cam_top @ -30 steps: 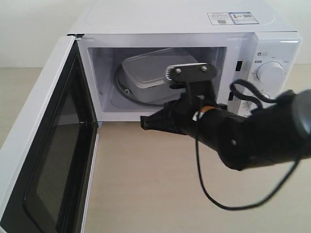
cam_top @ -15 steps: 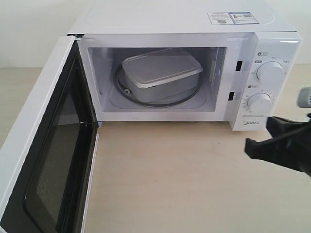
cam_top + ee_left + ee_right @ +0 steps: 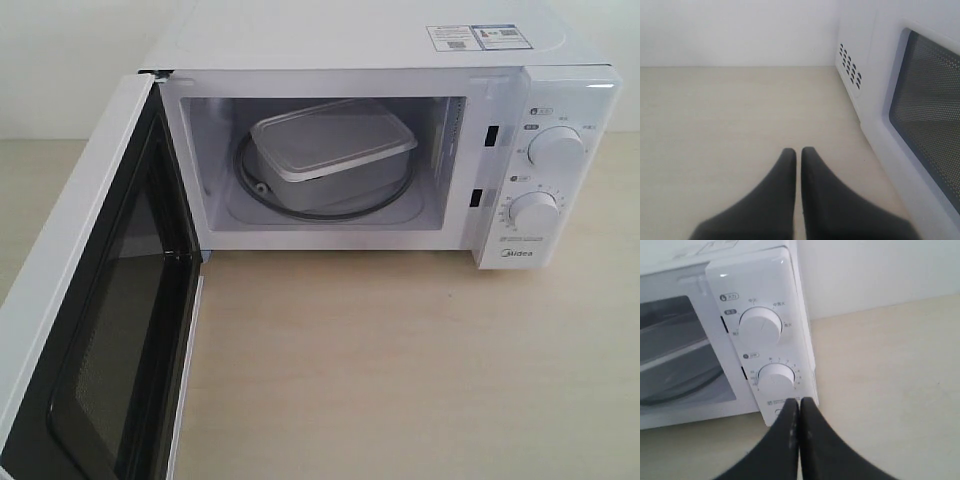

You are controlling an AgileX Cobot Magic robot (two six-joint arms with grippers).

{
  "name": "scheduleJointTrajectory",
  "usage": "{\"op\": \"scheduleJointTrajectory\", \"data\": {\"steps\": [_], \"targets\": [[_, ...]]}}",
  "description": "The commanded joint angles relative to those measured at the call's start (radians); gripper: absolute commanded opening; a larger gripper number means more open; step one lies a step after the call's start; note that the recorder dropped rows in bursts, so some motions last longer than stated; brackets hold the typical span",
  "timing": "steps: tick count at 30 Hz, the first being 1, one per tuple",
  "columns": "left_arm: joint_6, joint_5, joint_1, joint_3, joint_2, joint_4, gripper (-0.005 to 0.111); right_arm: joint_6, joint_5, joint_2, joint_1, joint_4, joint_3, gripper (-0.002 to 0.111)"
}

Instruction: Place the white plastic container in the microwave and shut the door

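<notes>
The white plastic container (image 3: 330, 150) sits tilted on the glass turntable inside the white microwave (image 3: 380, 60). The door (image 3: 90, 300) stands wide open on the left, its dark window facing inward. No arm shows in the exterior view. In the left wrist view my left gripper (image 3: 798, 151) is shut with nothing in it, over bare table beside the outer face of the door (image 3: 920, 110). In the right wrist view my right gripper (image 3: 799, 401) is shut and empty, in front of the microwave's dial panel (image 3: 765, 355).
A pale wooden tabletop (image 3: 400, 380) stretches in front of the microwave. A white wall (image 3: 740, 30) rises behind. Two round dials (image 3: 555, 148) sit on the right panel.
My right arm has pulled back from the microwave's opening, moved right and left the exterior view. The container stays inside on the turntable.
</notes>
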Motion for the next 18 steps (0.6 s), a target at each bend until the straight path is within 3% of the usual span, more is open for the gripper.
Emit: {"op": "scheduleJointTrajectory", "data": {"steps": [1,18], "targets": [[-0.009,-0.002,0.003,0.004,-0.004,0.000,0.004,-0.035,0.001,-0.076,-0.003,0.029,0.004,0.000],[-0.009,-0.002,0.003,0.004,-0.004,0.000,0.004,-0.037,0.067,-0.081,-0.003,0.029,0.004,0.000]]}}
